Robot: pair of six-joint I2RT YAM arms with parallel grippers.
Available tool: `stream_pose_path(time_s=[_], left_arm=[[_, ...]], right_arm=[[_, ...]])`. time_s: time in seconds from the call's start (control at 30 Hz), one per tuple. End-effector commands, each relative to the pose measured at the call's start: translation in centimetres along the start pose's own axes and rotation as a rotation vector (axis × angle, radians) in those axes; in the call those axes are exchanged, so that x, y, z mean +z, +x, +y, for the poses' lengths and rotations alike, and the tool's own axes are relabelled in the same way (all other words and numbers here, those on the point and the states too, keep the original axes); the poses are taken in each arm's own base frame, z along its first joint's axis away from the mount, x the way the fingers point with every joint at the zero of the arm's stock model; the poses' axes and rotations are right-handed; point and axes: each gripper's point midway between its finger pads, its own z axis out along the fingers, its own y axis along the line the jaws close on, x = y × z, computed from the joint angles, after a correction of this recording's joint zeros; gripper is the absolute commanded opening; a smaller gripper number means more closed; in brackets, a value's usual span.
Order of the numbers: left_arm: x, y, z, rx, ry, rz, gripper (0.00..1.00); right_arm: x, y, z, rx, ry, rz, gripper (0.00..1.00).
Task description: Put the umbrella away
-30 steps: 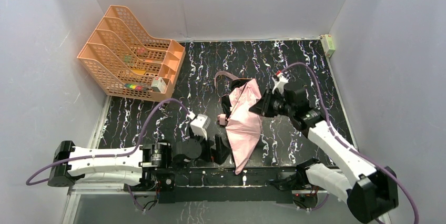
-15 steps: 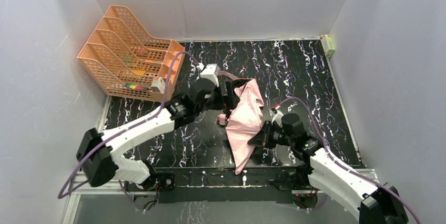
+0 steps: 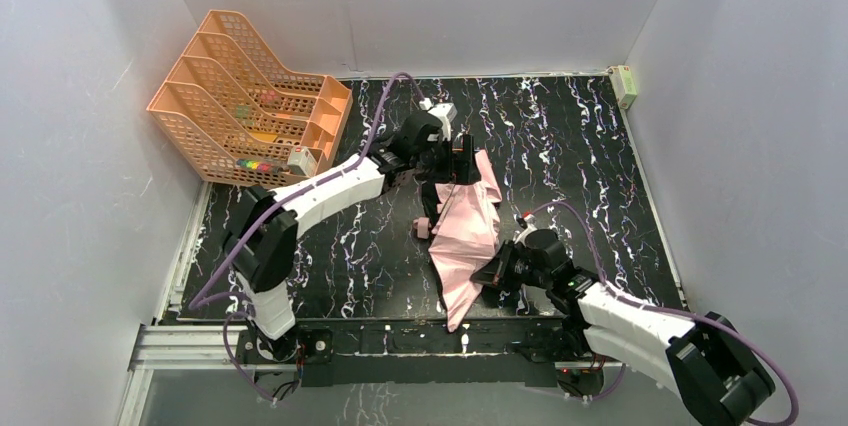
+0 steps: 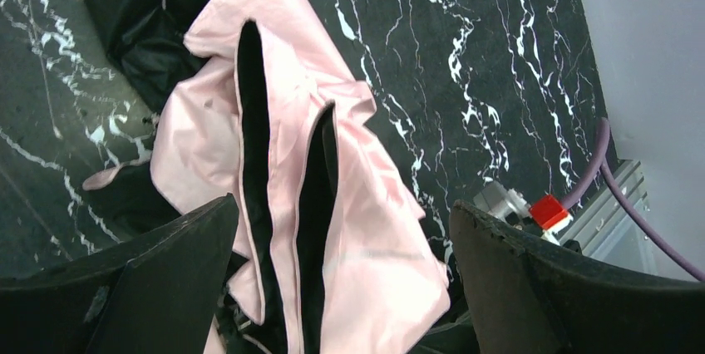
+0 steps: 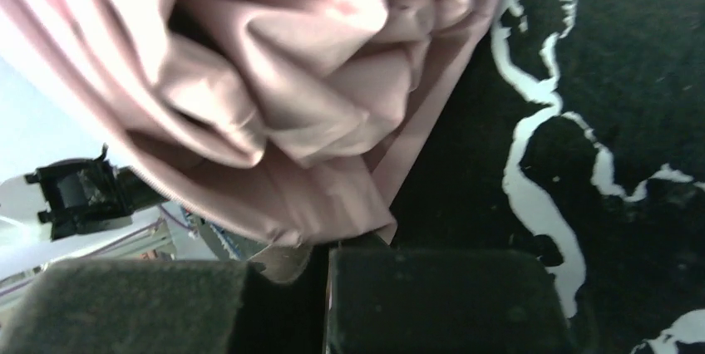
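The umbrella (image 3: pixel 465 231) lies folded and loose in the middle of the black marbled table, pale pink with black showing in its folds, and a small pale handle (image 3: pixel 422 229) at its left side. My left gripper (image 3: pixel 458 161) hovers over its far end, open wide. In the left wrist view the fingers (image 4: pixel 166 271) flank the pink and black folds of the umbrella (image 4: pixel 283 105) without touching. My right gripper (image 3: pixel 487 274) sits at the umbrella's near right edge. In the right wrist view the right gripper (image 5: pixel 324 258) has its pads together on a thin edge of the umbrella's (image 5: pixel 291 80) fabric.
An orange mesh file rack (image 3: pixel 250 106) with small items stands at the back left. A small white and green box (image 3: pixel 623 84) sits on the back right corner. Grey walls close three sides. The right wrist's red-capped connector (image 4: pixel 544 208) shows in the left wrist view.
The left arm swung from its base out to the umbrella's far end. The right arm came from above the middle of the right side down to the near right edge, and its jaws closed on the fabric.
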Motion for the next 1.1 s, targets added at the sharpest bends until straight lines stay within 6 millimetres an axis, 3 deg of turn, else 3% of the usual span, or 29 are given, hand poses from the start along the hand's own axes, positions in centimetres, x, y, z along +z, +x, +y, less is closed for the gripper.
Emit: stream_pose_path(time_s=[0.0, 0.2, 0.37, 0.9, 1.07], left_arm=[[0.1, -2.0, -0.9, 0.007, 0.028, 0.018, 0.98], [1.3, -3.3, -0.6, -0.008, 0.008, 0.021, 0.96], [1.8, -4.1, -0.2, 0.017, -0.031, 0.046, 0.82], [4.3, -2.7, 0.3, 0.031, -0.031, 0.143, 0.50], [4.6, -3.0, 0.4, 0.037, -0.036, 0.135, 0.31]], right_arm=[[1.0, -2.2, 0.3, 0.005, 0.010, -0.096, 0.05], [1.9, -3.2, -0.7, 0.003, 0.078, -0.119, 0.03], [2.2, -3.6, -0.5, -0.002, 0.084, -0.125, 0.03], [2.0, -3.2, -1.0, 0.019, 0.097, -0.121, 0.02], [2.1, -3.1, -1.2, 0.036, 0.101, -0.121, 0.02]])
